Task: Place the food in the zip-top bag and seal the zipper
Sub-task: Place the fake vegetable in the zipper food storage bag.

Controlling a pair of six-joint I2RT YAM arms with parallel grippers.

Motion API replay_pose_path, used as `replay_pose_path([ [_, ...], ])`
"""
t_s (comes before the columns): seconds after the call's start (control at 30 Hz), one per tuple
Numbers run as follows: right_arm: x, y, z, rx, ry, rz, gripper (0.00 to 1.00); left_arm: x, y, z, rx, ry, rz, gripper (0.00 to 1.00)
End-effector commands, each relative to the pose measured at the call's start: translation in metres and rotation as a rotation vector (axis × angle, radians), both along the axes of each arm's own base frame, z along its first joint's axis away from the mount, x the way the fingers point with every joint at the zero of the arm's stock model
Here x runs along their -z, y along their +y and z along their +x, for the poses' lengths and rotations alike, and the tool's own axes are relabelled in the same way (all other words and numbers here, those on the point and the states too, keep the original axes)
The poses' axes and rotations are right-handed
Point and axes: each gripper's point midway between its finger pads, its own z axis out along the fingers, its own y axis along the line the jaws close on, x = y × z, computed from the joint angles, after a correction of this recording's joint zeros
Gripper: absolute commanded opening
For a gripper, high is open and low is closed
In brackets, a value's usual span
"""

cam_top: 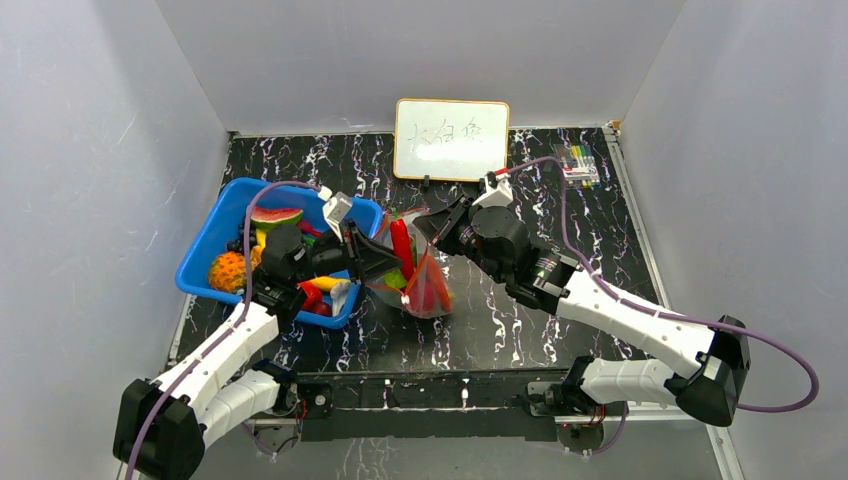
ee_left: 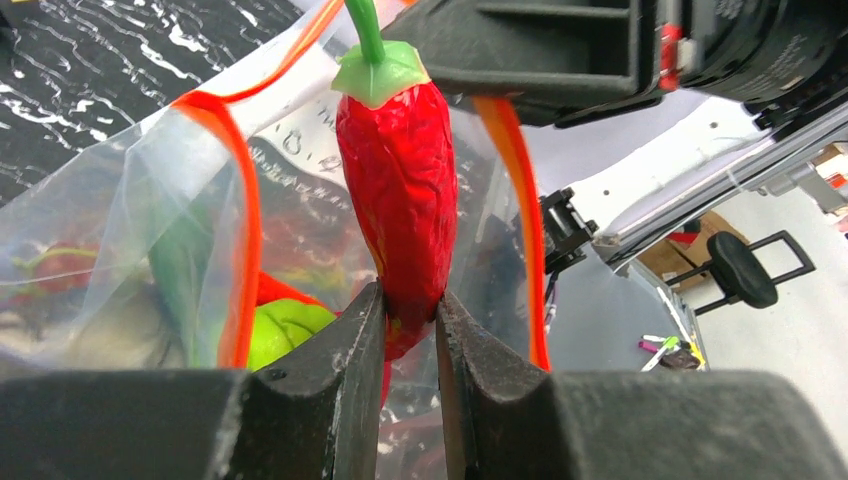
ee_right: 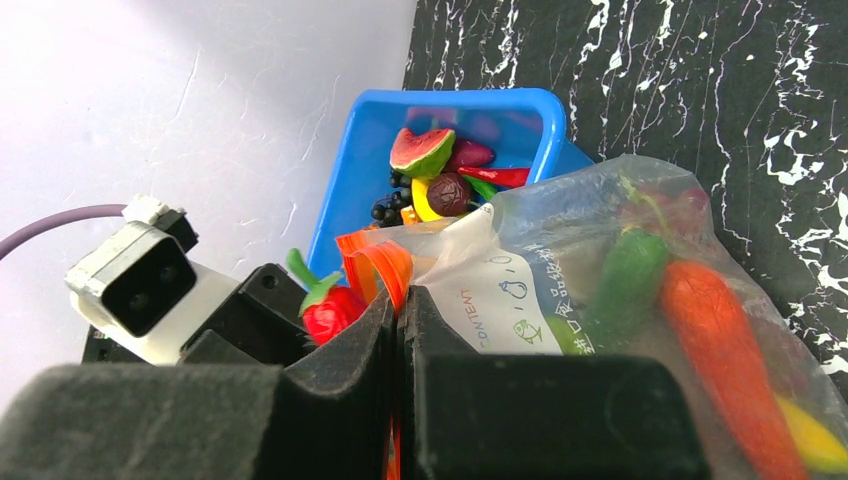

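red chilli sits at the open mouth of the zip-top bag, mid table, just right of the blue basket. left end effector is clamped on the chilli's lower end, stem pointing away. right end effector is pinched tight on the orange zipper edge. carrot and green veg are inside the bag. watermelon slice is in the basket.

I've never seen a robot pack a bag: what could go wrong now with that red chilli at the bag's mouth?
The left end effector pinches the red chilli only by its narrow tip, so it might slip. Its stem could snag on the zipper strip, though the mouth looks wide. The right end effector grips just one edge of the zip-top bag; a push might tug it free.
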Motion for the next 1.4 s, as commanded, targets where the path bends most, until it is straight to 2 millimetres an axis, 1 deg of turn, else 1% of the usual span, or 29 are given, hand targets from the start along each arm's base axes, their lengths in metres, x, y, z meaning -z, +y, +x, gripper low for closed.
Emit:
replay_pose_path([
  [0.0,-0.067,0.002,0.000,0.000,-0.110,0.174,0.00,0.006,0.000,-0.004,0.020,-0.040,0.050,0.00],
  [0.33,-0.068,0.004,0.000,-0.010,-0.115,0.175,0.00,0.018,-0.001,-0.002,0.023,-0.004,0.095,0.00],
  [0.43,-0.067,0.004,0.000,-0.009,-0.114,0.174,0.00,0.017,-0.001,-0.006,0.038,-0.002,0.091,0.00],
  [0.6,-0.066,0.006,-0.001,-0.019,-0.114,0.179,0.00,0.009,-0.003,-0.008,0.044,-0.017,0.048,0.00],
  [0.87,-0.069,0.007,-0.002,-0.031,-0.118,0.185,0.00,0.022,-0.005,-0.005,0.041,0.036,0.091,0.00],
  [1.03,-0.064,0.007,-0.003,-0.035,-0.114,0.173,0.00,0.027,-0.004,-0.003,0.026,0.062,0.126,0.00],
  [1.07,-0.061,0.008,-0.003,-0.039,-0.111,0.165,0.00,0.027,-0.004,-0.002,0.023,0.069,0.131,0.04],
  [1.1,-0.057,0.008,-0.003,-0.041,-0.108,0.154,0.00,0.026,-0.003,-0.002,0.020,0.074,0.133,0.13],
  [1.2,-0.047,0.009,-0.004,-0.048,-0.099,0.128,0.00,0.019,-0.003,-0.001,0.006,0.074,0.131,0.35],
  [1.27,-0.044,0.009,-0.005,-0.053,-0.098,0.109,0.00,0.011,-0.001,0.000,-0.014,0.065,0.127,0.44],
  [1.37,-0.040,0.007,-0.005,-0.059,-0.102,0.075,0.00,-0.006,0.002,0.001,-0.044,0.033,0.109,0.52],
])
